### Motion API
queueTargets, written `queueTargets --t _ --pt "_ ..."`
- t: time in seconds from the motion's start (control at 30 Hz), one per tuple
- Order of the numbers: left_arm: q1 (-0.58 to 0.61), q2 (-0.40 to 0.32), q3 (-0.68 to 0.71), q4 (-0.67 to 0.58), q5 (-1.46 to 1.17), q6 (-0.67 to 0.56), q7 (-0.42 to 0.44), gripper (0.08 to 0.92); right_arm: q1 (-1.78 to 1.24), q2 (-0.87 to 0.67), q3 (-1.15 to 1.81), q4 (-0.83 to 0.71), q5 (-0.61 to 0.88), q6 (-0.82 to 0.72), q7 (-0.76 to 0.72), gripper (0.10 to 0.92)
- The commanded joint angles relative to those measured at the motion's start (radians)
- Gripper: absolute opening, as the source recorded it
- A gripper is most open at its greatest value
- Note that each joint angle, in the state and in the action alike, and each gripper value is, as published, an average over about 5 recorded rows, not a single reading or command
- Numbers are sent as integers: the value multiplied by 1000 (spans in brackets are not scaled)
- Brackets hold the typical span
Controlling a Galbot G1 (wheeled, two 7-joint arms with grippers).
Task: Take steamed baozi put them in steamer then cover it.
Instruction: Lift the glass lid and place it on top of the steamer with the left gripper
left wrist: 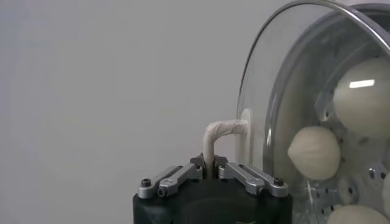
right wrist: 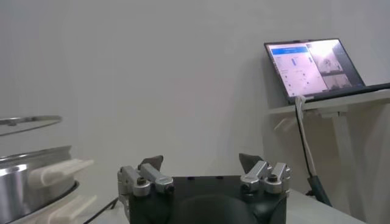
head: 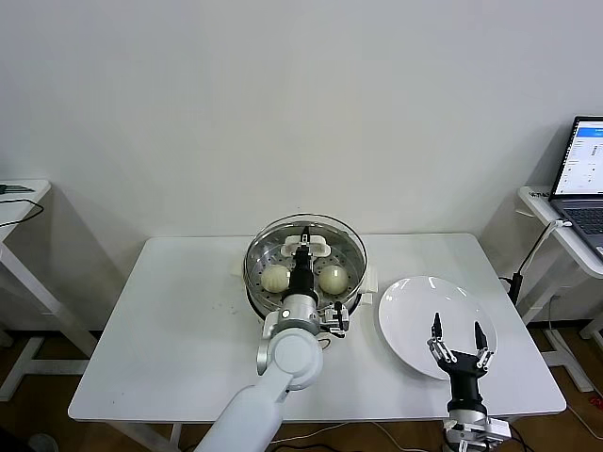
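The steel steamer (head: 256, 294) stands at the table's middle back, with baozi (head: 274, 277) (head: 333, 279) on its perforated tray. My left gripper (head: 303, 252) is shut on the white handle (head: 307, 247) of the glass cover (head: 283, 231), holding it a little above the pot. In the left wrist view the handle (left wrist: 222, 129) runs into the gripper (left wrist: 210, 170), and baozi (left wrist: 314, 152) (left wrist: 362, 97) show through the cover (left wrist: 268, 103). The right wrist view shows the cover's rim (right wrist: 30, 120) apart from the steamer (right wrist: 24, 182). My right gripper (head: 458, 337) (right wrist: 201, 164) hovers open over the plate.
A bare white plate (head: 415, 301) lies right of the steamer. A laptop (head: 586, 174) (right wrist: 311, 67) sits on a side desk at the right, with a cable hanging from it. Another desk edge (head: 19, 193) shows at the far left.
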Motion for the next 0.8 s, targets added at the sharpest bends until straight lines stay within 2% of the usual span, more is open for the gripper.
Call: queueTargets --t 0.03,0.8 --pt "-2 -26 -1 47 26 -6 -20 188 2 0 -2 -3 -3 1 -1 823" --pt "-2 -45 -29 93 29 -16 -37 188 1 -3 -8 -8 -11 8 -3 823"
